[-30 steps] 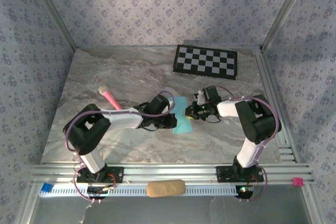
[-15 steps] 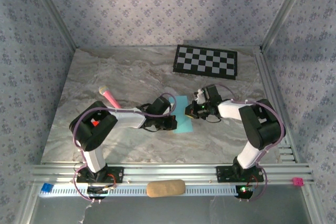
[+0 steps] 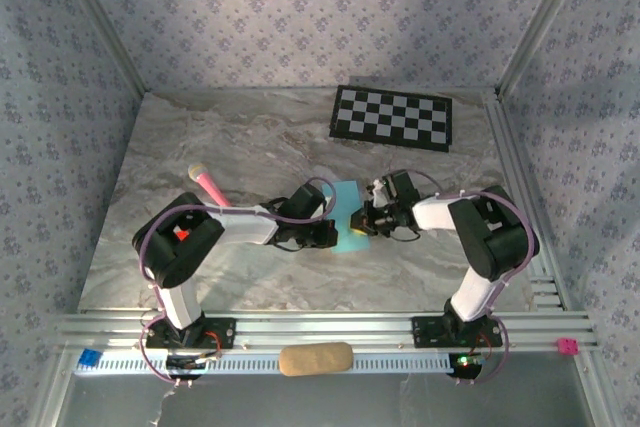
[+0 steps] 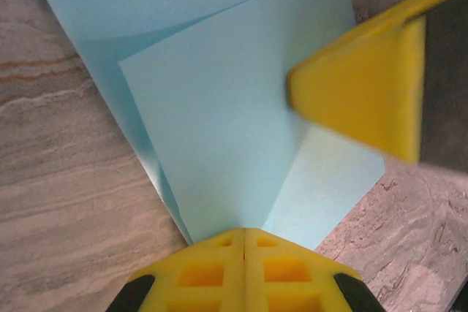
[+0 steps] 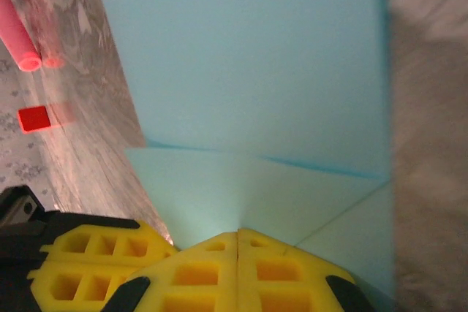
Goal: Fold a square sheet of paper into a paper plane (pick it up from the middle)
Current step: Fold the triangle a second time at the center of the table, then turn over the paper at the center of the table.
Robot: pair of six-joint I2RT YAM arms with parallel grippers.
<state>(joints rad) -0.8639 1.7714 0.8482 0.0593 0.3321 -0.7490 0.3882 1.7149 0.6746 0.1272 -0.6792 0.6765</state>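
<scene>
Your left claw (image 3: 328,234) and right claw (image 3: 363,221) meet at mid-bench over the thin light blue sheet of paper (image 3: 348,215), which lies flat on the grey marbled bench (image 3: 200,137) between them. The two small tags on the near aluminium rail (image 3: 330,328), one blue (image 3: 90,357) and one pink (image 3: 567,346), are too small for you to read.

In the left wrist view, your left claw (image 4: 243,233) has its yellow fingertips pressed together at a corner of the sheet (image 4: 219,107), where a crease runs up from the tips. You cannot tell whether a layer is nipped between them. A folded flap lies on top of the sheet with sharp straight edges, and a yellow finger of the right claw (image 4: 358,100) is over its right side.

In the right wrist view, your right claw (image 5: 238,237) is likewise closed tip to tip on the sheet (image 5: 248,63), at a fold line.

The round-ended pink marker pen (image 3: 208,185) lies well to the left of the paper, just beside the left forearm. The black-and-white checkerboard mat (image 3: 392,117) sits at the far edge, well apart. You have bare bench between the paper and the mat, and between the paper and the near rail. The right arm's elbow stands close to the bench's right rail.
</scene>
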